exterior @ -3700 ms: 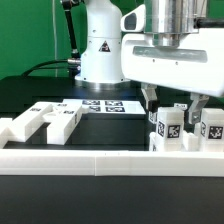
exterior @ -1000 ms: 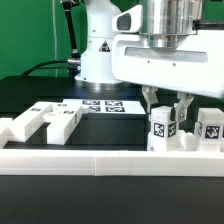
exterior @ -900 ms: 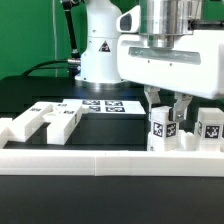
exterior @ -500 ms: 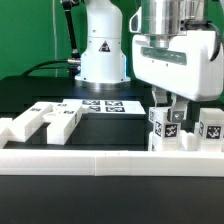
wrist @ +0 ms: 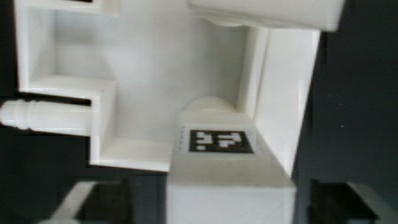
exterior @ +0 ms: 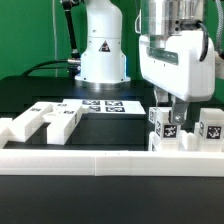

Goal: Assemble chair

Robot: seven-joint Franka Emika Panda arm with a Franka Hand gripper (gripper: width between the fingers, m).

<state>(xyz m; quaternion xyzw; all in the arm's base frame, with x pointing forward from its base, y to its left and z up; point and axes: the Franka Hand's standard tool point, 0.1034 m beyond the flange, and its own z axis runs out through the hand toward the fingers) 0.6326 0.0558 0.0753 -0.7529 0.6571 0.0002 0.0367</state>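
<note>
My gripper (exterior: 170,113) hangs over the exterior view's right side, its fingers down on either side of an upright white tagged chair post (exterior: 165,128). In the wrist view the post (wrist: 221,140) fills the gap between both dark fingers (wrist: 143,200), but the gripper is not shut on it. The post stands on the table beside a second tagged white part (exterior: 212,128). More white chair parts (exterior: 45,120) lie at the left. A stepped white piece with a round peg (wrist: 39,115) shows beyond the post in the wrist view.
A long low white rail (exterior: 100,160) runs across the front. The marker board (exterior: 103,104) lies flat on the black table before the robot base (exterior: 100,50). A green wall is behind.
The hand has turned about its vertical axis and now looks narrower and slanted. The fingers stand closer together at the post than before. The post stays on the table.
</note>
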